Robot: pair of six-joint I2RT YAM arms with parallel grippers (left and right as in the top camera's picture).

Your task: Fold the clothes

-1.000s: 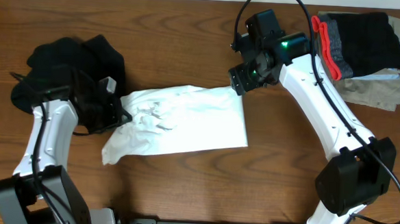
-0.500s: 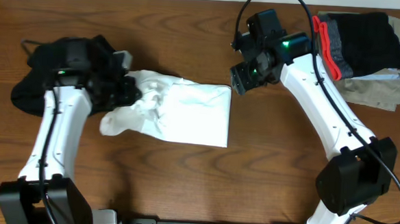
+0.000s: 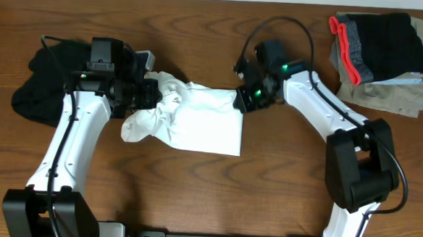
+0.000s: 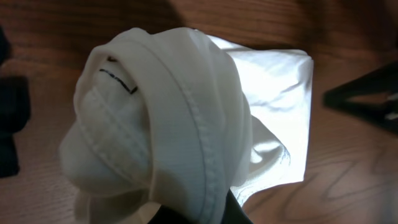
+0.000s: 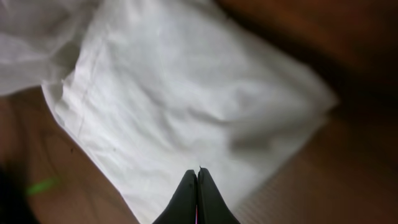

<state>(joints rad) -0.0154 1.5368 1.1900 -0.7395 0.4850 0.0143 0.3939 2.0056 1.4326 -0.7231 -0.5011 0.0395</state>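
No words, numbers, brand names or signs can be read in any view. The large white cotton T-shirt point(image 4: 186, 112) carries only a short dark stitched line point(image 4: 118, 78) near its collar seam, which forms no legible letters.

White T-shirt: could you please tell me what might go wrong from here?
1. The left hand holds the white T-shirt in a thick wad, so that end may fold lumpy.
2. The right hand is shut at the shirt's opposite corner; its wrist view shows no cloth clearly between the fingers, so it may have missed.
3. The black garment lies beside the left arm and could get dragged.
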